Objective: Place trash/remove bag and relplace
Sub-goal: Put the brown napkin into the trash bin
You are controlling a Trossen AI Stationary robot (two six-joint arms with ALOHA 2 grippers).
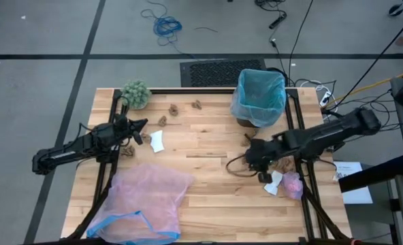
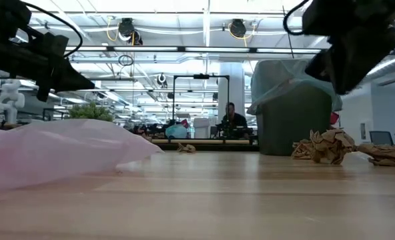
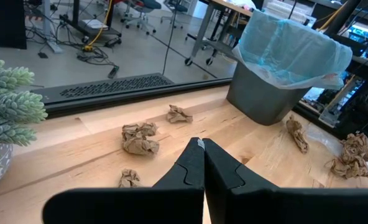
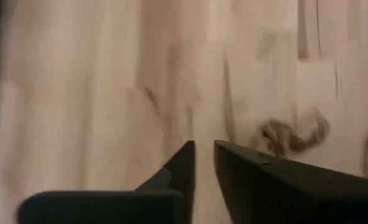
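Bag (image 1: pixel 259 95) lines bin (image 3: pixel 258 99); trash (image 3: pixel 139 137) lies outside on table (image 1: pixel 201 184).

A wooden table (image 1: pixel 208 184) is carrying a bin (image 1: pixel 250 121) lined with a blue bag (image 1: pixel 259 92), a pink bag (image 1: pixel 147 197), a green plant (image 1: pixel 136 93) and scattered trash (image 1: pixel 174 108).

Matt wood table (image 1: pixel 208 184), crinkly plastic bag (image 1: pixel 259 92) — translucent, crumpled paper trash (image 3: pixel 139 137)
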